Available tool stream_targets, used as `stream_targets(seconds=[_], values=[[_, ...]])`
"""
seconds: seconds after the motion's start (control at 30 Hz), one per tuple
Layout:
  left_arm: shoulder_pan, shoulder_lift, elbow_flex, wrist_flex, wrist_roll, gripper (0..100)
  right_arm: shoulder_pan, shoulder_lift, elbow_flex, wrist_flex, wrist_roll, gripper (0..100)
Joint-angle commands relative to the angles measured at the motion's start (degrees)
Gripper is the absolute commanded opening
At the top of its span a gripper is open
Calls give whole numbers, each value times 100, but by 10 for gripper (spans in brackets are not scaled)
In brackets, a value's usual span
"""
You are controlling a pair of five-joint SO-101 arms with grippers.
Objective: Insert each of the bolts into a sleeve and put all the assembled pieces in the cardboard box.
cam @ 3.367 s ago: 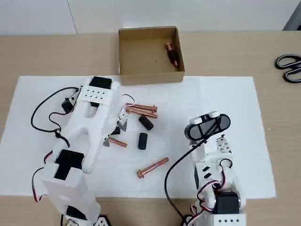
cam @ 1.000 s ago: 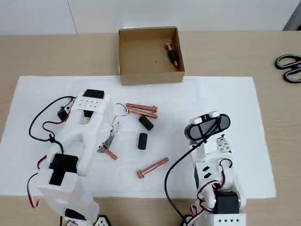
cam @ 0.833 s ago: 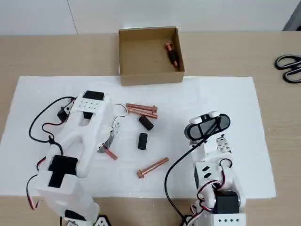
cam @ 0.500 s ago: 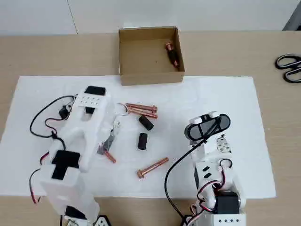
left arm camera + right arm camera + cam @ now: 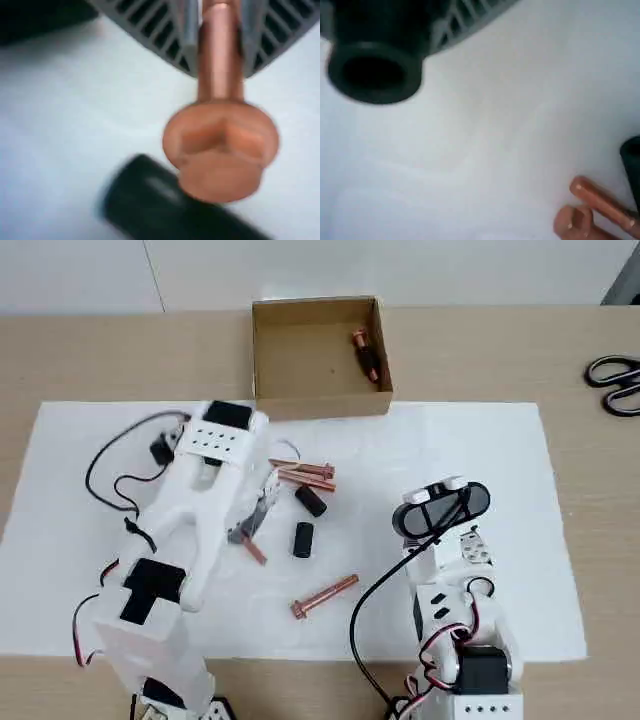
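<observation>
- right gripper point(image 5: 443, 502), nearest: closed around held sleeve point(image 5: 375, 72), whose bore faces the wrist camera.
- loose bolt point(image 5: 325, 595) lies flat on white sheet point(image 5: 480, 450), apart from the rest.
- left gripper point(image 5: 248, 531): jaws pinched tight on gripped bolt point(image 5: 220, 145), head sticking out.
- near sleeve point(image 5: 303, 539) sits just beside it; far sleeve point(image 5: 311, 501) and bolt pair point(image 5: 302, 473) lie beyond.
- cardboard box point(image 5: 262, 350), farthest: one assembled piece point(image 5: 366, 355) lies by its right wall.

Each bolt point(image 5: 325, 596) is copper, each sleeve point(image 5: 303, 539) black, the cardboard box point(image 5: 300, 365) brown, the sheet point(image 5: 480, 450) white.
</observation>
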Motion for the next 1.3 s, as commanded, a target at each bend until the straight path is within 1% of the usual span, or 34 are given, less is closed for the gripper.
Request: stream_targets(seconds=[0.0,0.17,0.3,0.43,0.47,0.57,0.7,0.8,0.87,1.0,1.1,1.27], values=[[62,-88,-857,158,-334,6,13,-101,-264,4,-26,7],[62,-79,-1956,158,-1415,6,-22,-110,-264,-31,-26,7],[62,-79,-2730,158,-1873,6,-48,-119,-273,-48,-26,7],[396,-185,-3292,158,-2558,6,-602,-119,-167,-391,-26,8],[554,-325,-3336,158,-2664,6,-743,-119,-158,-558,-26,6],[958,-993,-3327,158,-2673,6,-1138,-119,-123,-1024,-35,6],[1371,-1987,-3037,158,-2743,6,-1473,-119,70,-1516,-44,5],[1635,-2813,-2651,123,-3103,6,-1710,-119,316,-1974,-44,6],[1688,-3358,-2413,62,-3253,6,-1859,-119,519,-2352,-44,6],[1327,-4299,-1895,-730,-3393,6,-2000,-110,730,-2985,-79,6],[1064,-4844,-998,-1802,-3393,6,-2018,-119,730,-3266,-79,6],[1134,-5837,1156,-3807,-3393,6,-2018,-119,721,-3565,-88,6]])
